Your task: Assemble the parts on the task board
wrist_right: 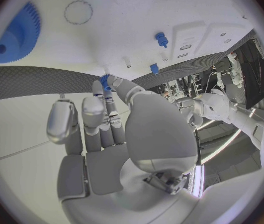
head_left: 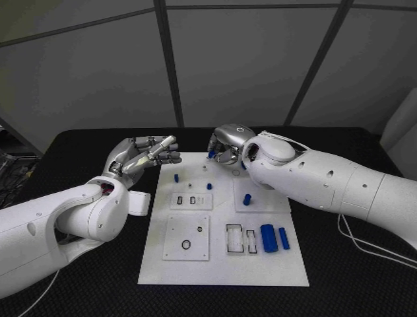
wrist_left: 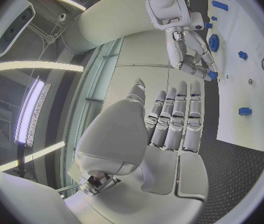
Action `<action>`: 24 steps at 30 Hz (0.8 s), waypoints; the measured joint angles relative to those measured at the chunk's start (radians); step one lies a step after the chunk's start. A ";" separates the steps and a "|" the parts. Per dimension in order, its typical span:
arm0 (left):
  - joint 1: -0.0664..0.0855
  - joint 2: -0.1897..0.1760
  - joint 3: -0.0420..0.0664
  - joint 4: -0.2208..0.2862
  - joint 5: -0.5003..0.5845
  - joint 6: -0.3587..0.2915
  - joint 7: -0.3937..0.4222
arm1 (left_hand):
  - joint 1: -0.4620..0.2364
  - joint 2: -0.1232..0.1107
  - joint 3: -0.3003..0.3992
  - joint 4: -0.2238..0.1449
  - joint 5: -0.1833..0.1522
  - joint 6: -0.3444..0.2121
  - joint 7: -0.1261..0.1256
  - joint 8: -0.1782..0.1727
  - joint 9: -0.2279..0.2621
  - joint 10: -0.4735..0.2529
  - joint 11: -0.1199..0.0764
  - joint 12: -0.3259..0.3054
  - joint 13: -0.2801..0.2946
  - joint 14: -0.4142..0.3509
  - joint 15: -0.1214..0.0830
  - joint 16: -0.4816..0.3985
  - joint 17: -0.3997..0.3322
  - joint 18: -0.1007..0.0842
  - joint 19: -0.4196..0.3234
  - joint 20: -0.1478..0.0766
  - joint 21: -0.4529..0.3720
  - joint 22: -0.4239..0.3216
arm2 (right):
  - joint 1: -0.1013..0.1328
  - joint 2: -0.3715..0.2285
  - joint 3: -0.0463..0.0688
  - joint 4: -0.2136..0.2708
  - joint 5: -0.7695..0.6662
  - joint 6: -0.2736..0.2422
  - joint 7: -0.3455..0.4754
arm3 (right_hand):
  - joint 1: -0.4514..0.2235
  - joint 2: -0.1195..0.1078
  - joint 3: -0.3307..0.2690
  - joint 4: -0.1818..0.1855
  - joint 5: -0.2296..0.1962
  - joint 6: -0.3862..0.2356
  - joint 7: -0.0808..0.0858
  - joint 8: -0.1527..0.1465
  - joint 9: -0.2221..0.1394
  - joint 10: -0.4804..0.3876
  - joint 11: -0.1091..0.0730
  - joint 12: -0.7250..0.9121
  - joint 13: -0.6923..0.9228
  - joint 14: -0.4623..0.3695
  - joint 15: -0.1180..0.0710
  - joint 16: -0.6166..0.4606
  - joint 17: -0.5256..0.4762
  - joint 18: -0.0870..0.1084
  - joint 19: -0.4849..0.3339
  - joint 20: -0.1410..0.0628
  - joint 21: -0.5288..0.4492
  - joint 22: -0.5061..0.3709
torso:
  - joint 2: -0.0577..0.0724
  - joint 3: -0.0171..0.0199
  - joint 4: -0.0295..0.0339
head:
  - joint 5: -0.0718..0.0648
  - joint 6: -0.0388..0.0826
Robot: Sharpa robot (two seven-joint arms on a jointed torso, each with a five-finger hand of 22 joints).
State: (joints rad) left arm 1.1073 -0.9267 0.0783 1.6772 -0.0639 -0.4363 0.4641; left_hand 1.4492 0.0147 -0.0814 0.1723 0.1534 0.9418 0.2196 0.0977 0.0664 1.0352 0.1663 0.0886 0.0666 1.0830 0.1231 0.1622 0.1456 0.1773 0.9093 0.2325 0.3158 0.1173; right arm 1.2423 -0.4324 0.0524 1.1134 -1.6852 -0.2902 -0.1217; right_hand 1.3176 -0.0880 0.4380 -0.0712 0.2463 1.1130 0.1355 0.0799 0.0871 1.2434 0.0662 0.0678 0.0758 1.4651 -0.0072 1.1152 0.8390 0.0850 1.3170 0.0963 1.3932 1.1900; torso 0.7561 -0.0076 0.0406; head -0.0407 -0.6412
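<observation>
Okay, I see the right hand (head_left: 225,146) at the board's (head_left: 224,267) far edge, pinching a small blue part (wrist_right: 105,80) at its fingertips. The left hand (head_left: 148,154) hovers off the board's left edge, fingers straight and together, holding nothing. Loose cylinders (head_left: 268,238) sit near the right edge (near strip bare).
</observation>
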 measured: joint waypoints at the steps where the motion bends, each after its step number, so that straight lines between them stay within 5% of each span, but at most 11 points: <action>1: 0.000 0.000 0.000 0.000 0.000 0.000 0.000 | 0.000 0.000 0.000 0.000 0.000 0.000 0.000 0.000 0.000 0.000 0.000 0.000 0.000 0.000 0.000 0.000 0.000 0.000 0.000 0.000 0.000 0.000 | 0.000 0.001 0.000 -0.002 0.000 0.002 0.000 | 0.000 0.000 0.002 0.002 -0.002 0.000 0.000 0.000 0.000 0.000 0.000 -0.002 0.000 0.000 0.000 0.000 0.000 0.000 0.000 0.000 0.000 0.000 | 0.000 0.0001 0.0000 | 0.000 0.000; 24: 0.001 0.004 0.000 0.000 0.000 0.001 0.000 | 0.000 0.000 -0.003 -0.003 -0.004 0.000 0.000 0.000 0.000 0.000 0.000 0.000 0.000 0.000 0.000 0.000 0.001 0.000 0.000 0.000 -0.004 -0.002 | 0.001 0.041 0.000 -0.045 0.000 0.043 -0.003 | 0.000 0.000 0.007 0.007 -0.009 -0.007 0.004 -0.008 0.000 -0.007 0.007 -0.002 -0.003 0.000 0.000 0.006 -0.003 0.000 0.000 0.000 0.000 -0.006 | 0.002 0.0013 -0.0013 | 0.004 -0.001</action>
State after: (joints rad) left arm 1.1078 -0.9232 0.0787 1.6772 -0.0640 -0.4357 0.4637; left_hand 1.4492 0.0147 -0.0841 0.1695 0.1493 0.9417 0.2196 0.0977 0.0664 1.0352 0.1663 0.0886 0.0666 1.0830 0.1231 0.1625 0.1467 0.1773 0.9093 0.2325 0.3119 0.1155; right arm 1.2432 -0.3917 0.0527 1.0687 -1.6851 -0.2476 -0.1252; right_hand 1.3174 -0.0882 0.4450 -0.0641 0.2377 1.1064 0.1391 0.0719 0.0871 1.2362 0.0734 0.0654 0.0732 1.4650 -0.0072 1.1207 0.8361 0.0850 1.3170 0.0963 1.3932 1.1841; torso 0.7584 -0.0062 0.0392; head -0.0365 -0.6420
